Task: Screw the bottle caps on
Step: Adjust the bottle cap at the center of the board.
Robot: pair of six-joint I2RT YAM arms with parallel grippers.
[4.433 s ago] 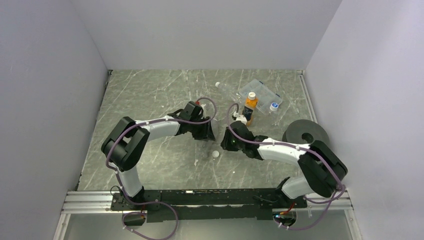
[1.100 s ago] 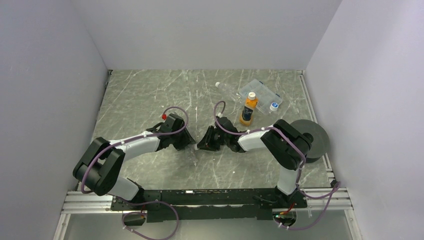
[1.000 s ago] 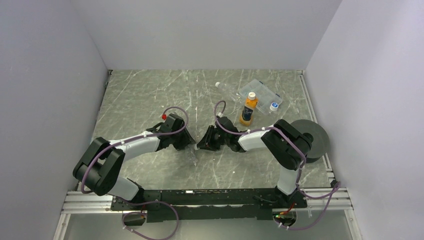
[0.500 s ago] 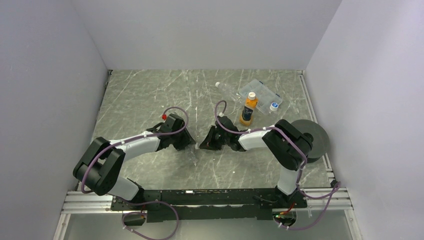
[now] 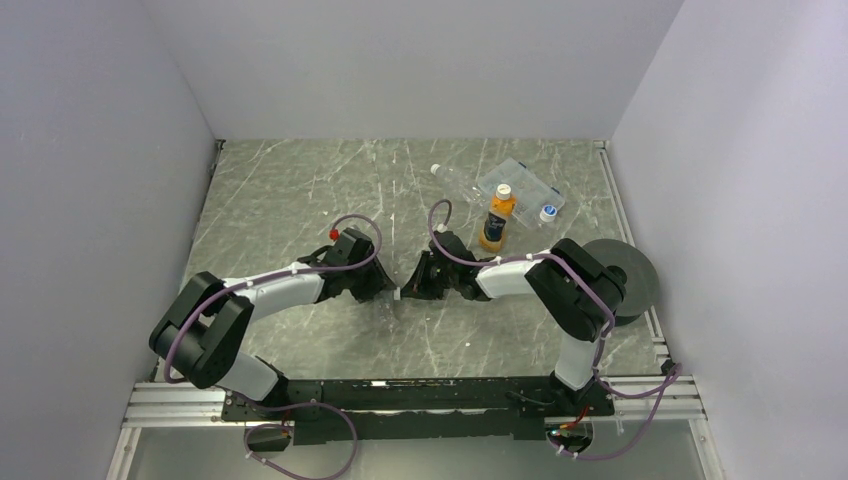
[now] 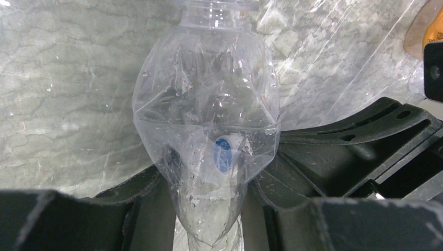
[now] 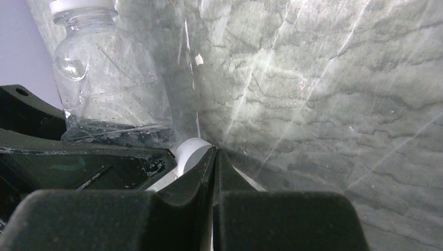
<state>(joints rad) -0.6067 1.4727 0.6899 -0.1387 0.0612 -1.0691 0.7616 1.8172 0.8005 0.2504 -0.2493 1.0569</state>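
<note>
Over marbled surface (image 5: pixel 290 190), left fingers (image 6: pixel 313 157) clamp the clear bottle (image 6: pixel 206 104), right fingers (image 7: pixel 251 219) meet beside the white cap (image 7: pixel 189 151); I'd open them around it.

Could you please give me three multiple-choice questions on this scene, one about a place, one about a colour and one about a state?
1. Where is the orange bottle?
A. upright beside the clear box
B. inside that box
C. lying on its side, far from it

2. What colour is the cap on the orange bottle?
A. blue
B. white
C. red

3. What is the left gripper doing?
A. wide open, holding nothing
B. closed on the crumpled clear bottle
C. closed on the orange bottle

Answers:
1 A: the top view shows it standing just beside the box.
2 B: its top shows white from above.
3 B: the left wrist view shows it pinching the bottle's body.
</note>
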